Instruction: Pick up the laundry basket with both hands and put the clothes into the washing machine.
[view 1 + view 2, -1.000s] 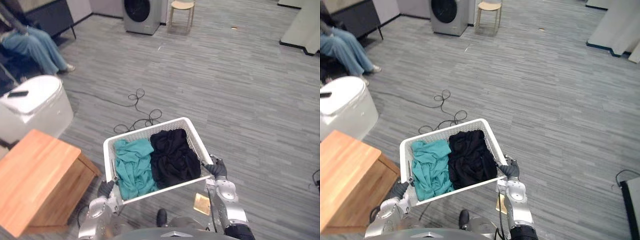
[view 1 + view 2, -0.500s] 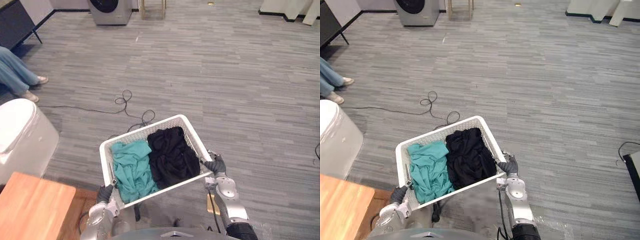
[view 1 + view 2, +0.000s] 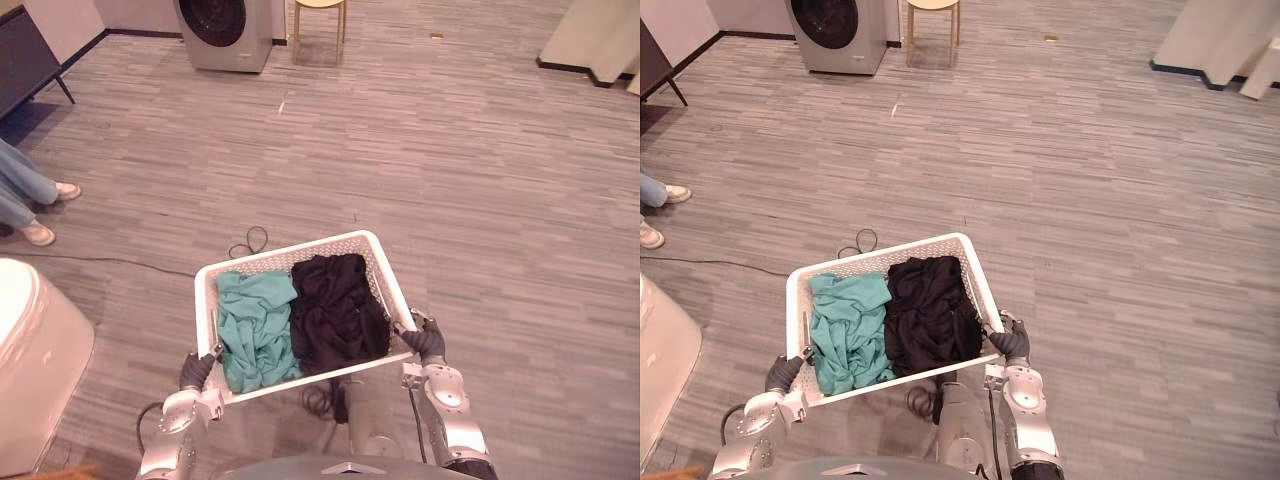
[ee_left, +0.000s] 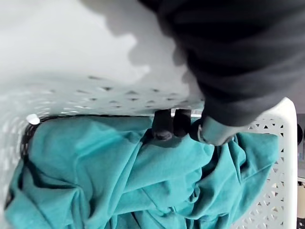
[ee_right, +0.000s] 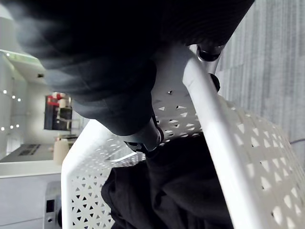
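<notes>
Still, left hand [image 3: 197, 369] and right hand [image 3: 426, 341] fingers curled round basket [image 3: 300, 243] rim, washing machine [image 3: 222, 30] ahead

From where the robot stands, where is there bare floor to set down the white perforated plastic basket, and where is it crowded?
Free: the grey plank floor ahead, between the white perforated plastic basket and the grey washing machine, and off to the robot's right. Crowded: the left, by the white rounded container and a person's shoes.
</notes>
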